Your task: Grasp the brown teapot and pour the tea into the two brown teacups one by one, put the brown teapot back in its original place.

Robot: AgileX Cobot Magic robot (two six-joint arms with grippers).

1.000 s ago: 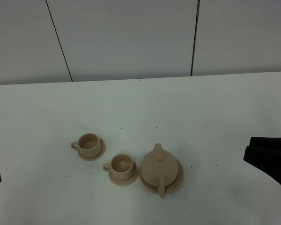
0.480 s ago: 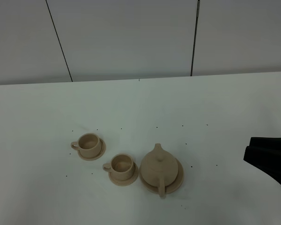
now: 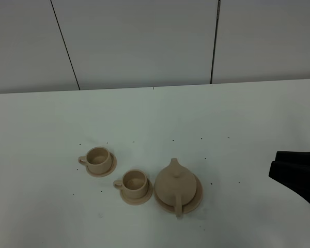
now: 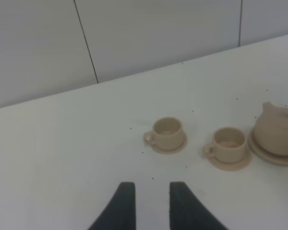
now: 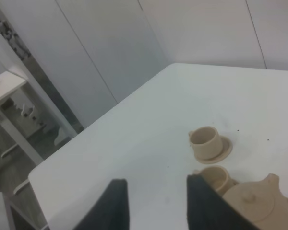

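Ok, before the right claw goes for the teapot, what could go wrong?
The loop handle of the teapot faces the table's near edge, not the right claw, so a sideways approach may shove the pot off its large saucer. The nearer teacup sits close beside that saucer; lifting or tilting the pot could clip it.

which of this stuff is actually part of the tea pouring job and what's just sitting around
Part of the job:
- brown teapot
- large saucer under it
- far teacup
- near teacup

Just there:
- white table
- dark specks on it
- wall panels
- side desk beyond the table edge, seen in the right wrist view
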